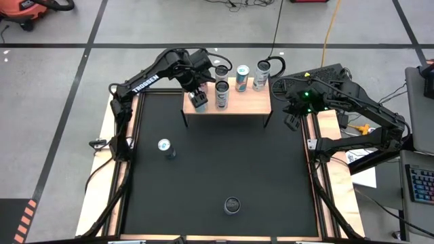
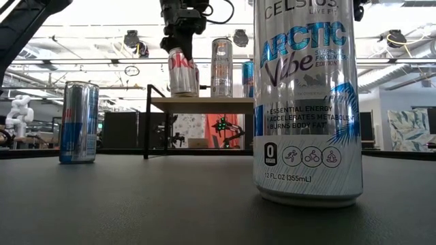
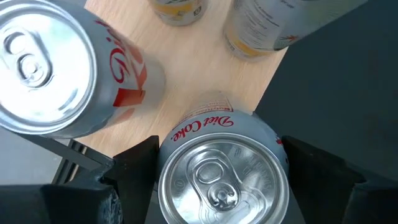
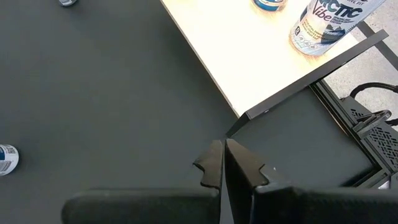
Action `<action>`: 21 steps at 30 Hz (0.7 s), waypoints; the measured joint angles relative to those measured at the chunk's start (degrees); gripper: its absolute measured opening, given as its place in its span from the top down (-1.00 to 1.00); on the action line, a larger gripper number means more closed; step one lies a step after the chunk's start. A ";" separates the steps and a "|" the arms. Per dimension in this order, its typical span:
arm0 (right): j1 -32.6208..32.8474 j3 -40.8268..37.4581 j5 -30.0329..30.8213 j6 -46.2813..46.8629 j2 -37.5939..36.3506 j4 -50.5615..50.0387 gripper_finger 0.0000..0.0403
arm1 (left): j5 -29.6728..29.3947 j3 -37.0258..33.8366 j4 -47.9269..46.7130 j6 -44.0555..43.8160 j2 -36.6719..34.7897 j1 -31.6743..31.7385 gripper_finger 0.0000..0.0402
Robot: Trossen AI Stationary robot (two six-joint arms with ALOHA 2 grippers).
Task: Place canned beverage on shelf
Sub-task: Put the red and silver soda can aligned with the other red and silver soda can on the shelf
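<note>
1. Two arms, one at work: the left end effector (image 1: 199,99) is over the near left corner of the shelf (image 1: 244,103), its fingers (image 3: 134,168) clamped on a Diet Coke can (image 3: 222,171).
2. From the low view, that can (image 2: 182,72) looks tilted, its base just over the wooden top or barely touching it; I cannot tell which.
3. To do this step well, I would square the can upright and settle its base fully on the wood, inside the shelf's near edge, before parting the fingers.
4. A second Diet Coke can (image 3: 56,68) stands just beside the held one on the shelf, so the release should be straight up, without a sideways sweep.
5. The right end effector (image 4: 224,163), fingers together, waits just off the shelf's right end.
6. The tabletop (image 1: 224,169) in front of the shelf is matte black, with a blue-and-silver can (image 1: 165,147) and a Celsius can (image 2: 308,102) on it.
7. Beyond the shelf is an open workshop with ceiling lights.
</note>
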 joint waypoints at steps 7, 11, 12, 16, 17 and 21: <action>0.01 0.00 0.01 -0.02 0.00 0.00 1.00 | -0.02 -0.01 0.27 -0.53 0.00 0.93 -0.51; 0.02 0.00 0.00 -0.02 -0.01 0.00 1.00 | -0.05 -0.04 3.91 -1.59 0.00 0.88 -0.51; 0.02 0.00 0.00 -0.02 -0.01 0.00 1.00 | -0.06 -0.04 4.70 -1.60 0.00 0.75 -0.51; 0.00 0.00 0.02 -0.02 -0.02 0.00 1.00 | -0.02 -0.04 4.78 -1.60 0.00 0.56 -0.51; 0.00 0.00 0.00 -0.02 0.00 0.00 1.00 | 0.00 -0.04 4.75 -1.62 0.00 0.57 -0.51; 0.00 0.00 0.00 0.18 0.00 0.00 1.00 | -0.06 -0.04 4.99 -1.60 0.00 0.45 -0.51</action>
